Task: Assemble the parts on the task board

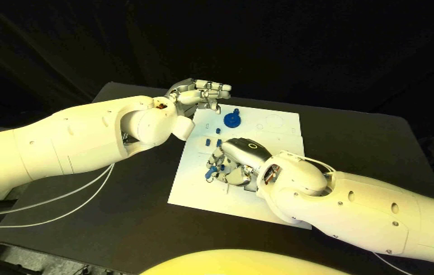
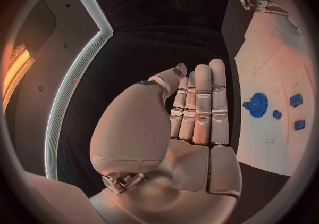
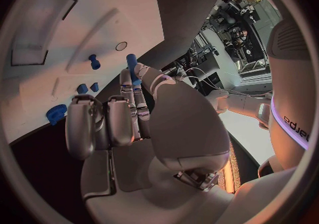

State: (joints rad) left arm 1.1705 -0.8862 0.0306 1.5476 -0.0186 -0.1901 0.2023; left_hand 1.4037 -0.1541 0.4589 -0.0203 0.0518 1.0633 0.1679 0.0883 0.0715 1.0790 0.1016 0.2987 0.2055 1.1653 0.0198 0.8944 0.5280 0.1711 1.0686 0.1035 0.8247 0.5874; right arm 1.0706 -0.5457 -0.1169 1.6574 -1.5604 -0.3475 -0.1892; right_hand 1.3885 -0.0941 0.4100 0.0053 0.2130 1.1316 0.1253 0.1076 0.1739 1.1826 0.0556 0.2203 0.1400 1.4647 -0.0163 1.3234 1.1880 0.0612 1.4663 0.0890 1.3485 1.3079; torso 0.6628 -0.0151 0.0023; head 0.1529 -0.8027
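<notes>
The white task board (image 1: pixel 271 190) lies in the middle of the black table. A blue gear (image 1: pixel 232 121) (image 2: pixel 255 101) stands near its far edge, with small blue parts (image 1: pixel 209 142) (image 2: pixel 295 99) closer in. My right hand (image 1: pixel 233 162) (image 3: pixel 133 112) reaches down over the board's left middle. Its thumb and a fingertip pinch a short blue peg (image 3: pixel 132 63), and its other fingers are curled. My left hand (image 1: pixel 201 93) (image 2: pixel 196 112) hovers above the board's far left corner, fingers straight and side by side, holding nothing.
More loose blue parts (image 3: pixel 94 61) (image 3: pixel 56 112) lie on the board (image 3: pixel 80 27) near a round hole (image 3: pixel 121 46) and shallow recesses. The black table (image 1: pixel 135 212) extends left and right of the board, and white cables (image 1: pixel 63 203) hang under my left arm.
</notes>
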